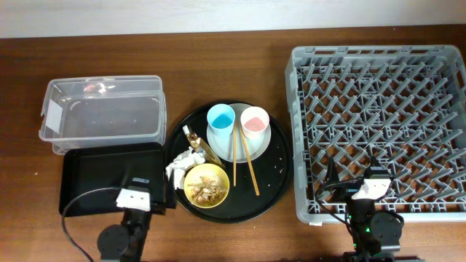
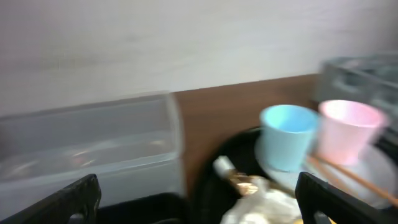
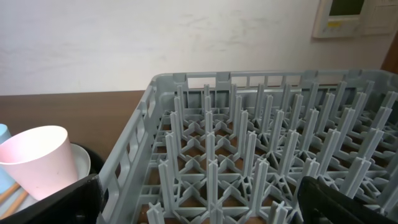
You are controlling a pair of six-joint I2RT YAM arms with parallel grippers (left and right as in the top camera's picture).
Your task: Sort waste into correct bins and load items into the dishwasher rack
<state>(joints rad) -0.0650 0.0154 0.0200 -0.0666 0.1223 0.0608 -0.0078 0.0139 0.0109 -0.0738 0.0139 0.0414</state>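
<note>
Both hands stand spread to their widest and hold nothing: the left gripper (image 2: 198, 184) hangs over the near right part of the shallow black rectangular tray (image 1: 91, 175), and the right gripper (image 3: 199, 184) hangs over the near edge of the dishwasher rack (image 1: 301, 131). The rack's pegs stretch away ahead of the right gripper and bear no dishes. Straight beyond the left gripper, past the shallow tray, lies the clear tub (image 1: 102, 81). The round black tray (image 1: 275, 178) sits between the two grippers, ahead and to the right of the left one. On it, farthest from the grippers, the grey-white plate (image 1: 263, 143) carries the light blue cup (image 1: 220, 120) and the pale pink cup (image 1: 254, 121), both upright. The chopsticks (image 1: 248, 161) slant from the plate toward the grippers. Nearest the left gripper are the tissue wads, then the yellow bowl (image 1: 191, 177) with food scraps (image 1: 207, 188) and the gold foil wrapper (image 1: 197, 141).
</note>
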